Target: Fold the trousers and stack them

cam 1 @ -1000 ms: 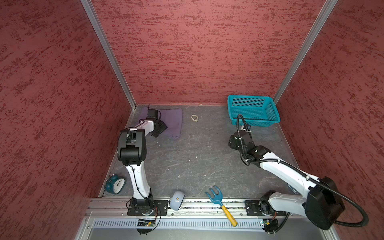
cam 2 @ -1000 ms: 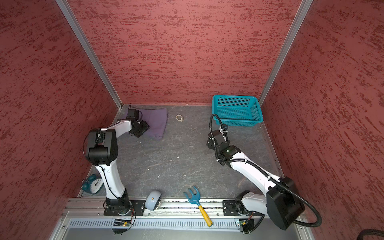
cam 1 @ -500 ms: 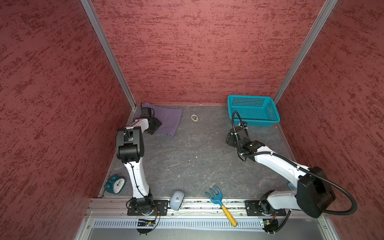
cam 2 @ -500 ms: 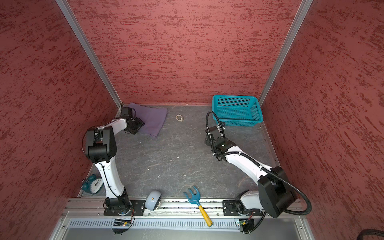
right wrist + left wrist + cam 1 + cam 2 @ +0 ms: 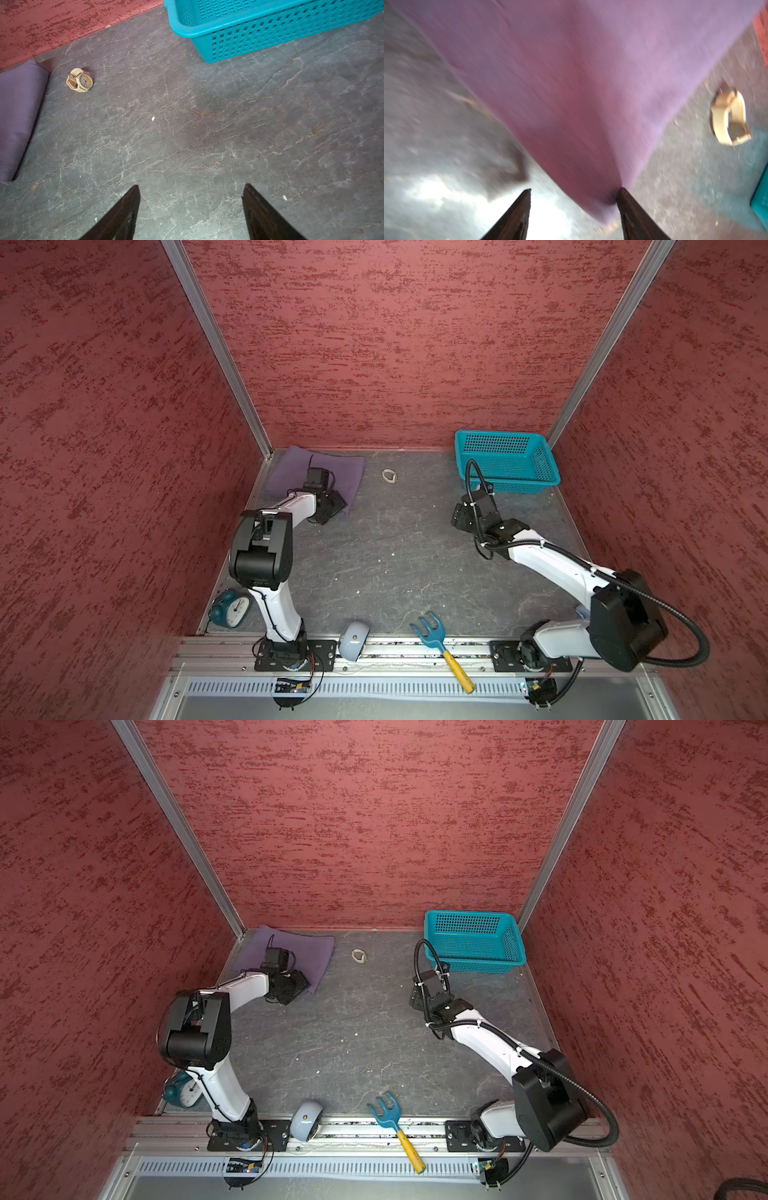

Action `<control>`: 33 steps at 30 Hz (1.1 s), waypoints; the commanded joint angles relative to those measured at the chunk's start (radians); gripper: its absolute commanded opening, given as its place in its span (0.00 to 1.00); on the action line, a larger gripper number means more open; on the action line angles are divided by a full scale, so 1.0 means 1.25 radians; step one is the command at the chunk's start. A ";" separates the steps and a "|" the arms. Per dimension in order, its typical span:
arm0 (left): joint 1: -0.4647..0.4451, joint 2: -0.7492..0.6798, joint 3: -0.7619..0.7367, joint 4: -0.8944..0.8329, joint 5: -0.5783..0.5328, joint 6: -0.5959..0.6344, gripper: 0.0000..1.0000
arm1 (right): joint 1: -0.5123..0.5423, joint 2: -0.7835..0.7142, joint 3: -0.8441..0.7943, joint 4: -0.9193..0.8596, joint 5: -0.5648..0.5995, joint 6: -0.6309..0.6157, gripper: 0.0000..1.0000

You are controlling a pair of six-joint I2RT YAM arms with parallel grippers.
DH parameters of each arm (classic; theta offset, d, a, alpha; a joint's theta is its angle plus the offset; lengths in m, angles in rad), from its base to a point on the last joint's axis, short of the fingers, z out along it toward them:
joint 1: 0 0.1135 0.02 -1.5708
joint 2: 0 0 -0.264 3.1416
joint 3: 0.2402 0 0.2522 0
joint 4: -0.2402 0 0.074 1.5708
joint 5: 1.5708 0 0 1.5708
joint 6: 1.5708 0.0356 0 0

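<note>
Lying folded in desk (image 5: 395, 539) far-left corner by back wall, trousers (image 5: 286, 470) sit well apart from teal basket (image 5: 505, 485) at far right; cream wristwatch (image 5: 80, 80) lies betw. them. L pincer (image 5: 575, 189) released, jaws spread, one fingertip touching cloth's corner, nothing gripped. R pincer (image 5: 190, 185) released too, jaws apart above desk nr basket.

A robot lab test cell: 3 red textured walls (image 5: 395, 344) joined by aluminium corner posts (image 5: 219, 348) box in a grey slate-look tabletop (image 5: 395, 551). Along its near edge, 2 arm bases (image 5: 286, 651) are bolted to an aluminium rail (image 5: 390, 655), beside bare circuit boards (image 5: 292, 688) and loose cables (image 5: 685, 630).
</note>
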 commanded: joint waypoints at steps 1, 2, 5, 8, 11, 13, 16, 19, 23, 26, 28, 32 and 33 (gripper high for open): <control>-0.021 -0.008 0.001 -0.014 -0.029 -0.006 0.67 | -0.012 -0.028 -0.016 0.025 -0.013 -0.008 0.78; -0.027 -0.001 0.007 -0.015 -0.029 -0.007 0.67 | -0.013 -0.036 -0.022 0.027 -0.013 -0.009 0.78; -0.044 0.033 0.041 -0.022 -0.044 -0.007 0.67 | -0.018 -0.059 -0.041 0.030 -0.012 -0.009 0.79; -0.049 0.082 0.077 -0.021 -0.047 -0.010 0.67 | -0.024 -0.088 -0.069 0.032 -0.004 -0.008 0.79; -0.048 0.128 0.120 -0.019 -0.048 -0.014 0.67 | -0.034 -0.107 -0.089 0.027 -0.003 -0.009 0.80; -0.048 0.151 0.147 -0.019 -0.045 -0.019 0.66 | -0.041 -0.116 -0.096 0.022 -0.002 -0.011 0.80; -0.051 0.178 0.176 -0.015 -0.045 -0.022 0.61 | -0.049 -0.127 -0.105 0.022 0.005 -0.014 0.80; -0.050 0.208 0.213 -0.026 -0.049 -0.021 0.59 | -0.056 -0.127 -0.109 0.026 0.005 -0.018 0.79; -0.042 0.247 0.254 -0.035 -0.049 -0.022 0.59 | -0.067 -0.110 -0.101 0.028 -0.005 -0.025 0.79; -0.042 0.268 0.272 -0.032 -0.037 -0.023 0.59 | -0.072 -0.097 -0.089 0.026 -0.011 -0.028 0.78; -0.046 0.272 0.275 -0.026 -0.030 -0.023 0.59 | -0.073 -0.093 -0.087 0.028 -0.015 -0.025 0.78; -0.056 0.269 0.283 -0.023 -0.008 -0.016 0.59 | -0.075 -0.086 -0.086 0.034 -0.023 -0.021 0.78; -0.059 0.263 0.286 -0.027 -0.005 -0.014 0.59 | -0.075 -0.084 -0.084 0.033 -0.022 -0.020 0.78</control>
